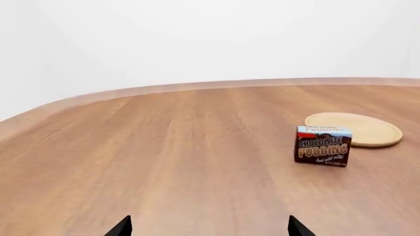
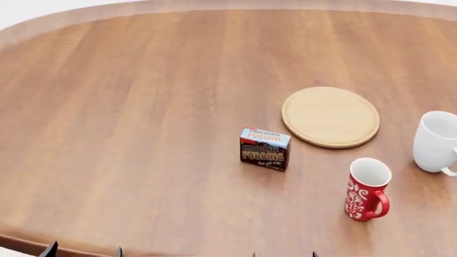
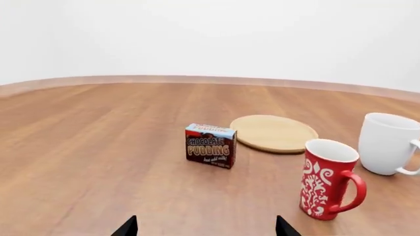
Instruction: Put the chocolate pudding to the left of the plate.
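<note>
- Nearest the camera: fingertips of both hands, just poking in at the bottom edge of each wrist view. Left hand (image 1: 208, 228) and right hand (image 3: 206, 227) both show two dark tips set wide apart, so both are spread and holding nothing.
- In the head view the same tips barely show at the near worktop (image 2: 128, 107) edge, well short of everything on it.
- Step in hand, as I read it: pre-approach. Nothing grasped, no contact yet.
- Chocolate pudding (image 2: 265, 148) stands upright near mid-worktop, printed face toward the robot, apart from the plate (image 2: 330, 116). It sits left of the plate but also nearer the robot, so diagonal rather than squarely beside it.
- Next move likely calls for: one hand reaching out over the carton, fingers straddling its narrow sides, then a short carry back and level with the plate's left rim. Which arm is better placed I can't tell.
- Red mug (image 2: 367, 189) and white mug (image 2: 436, 141) stand right of the plate, off the likely path.
- Carton look: small brown box, light-blue top, orange "Chocolate Pudding" lettering, flat faces, looks rigid enough to pinch. It might tip if nudged.
</note>
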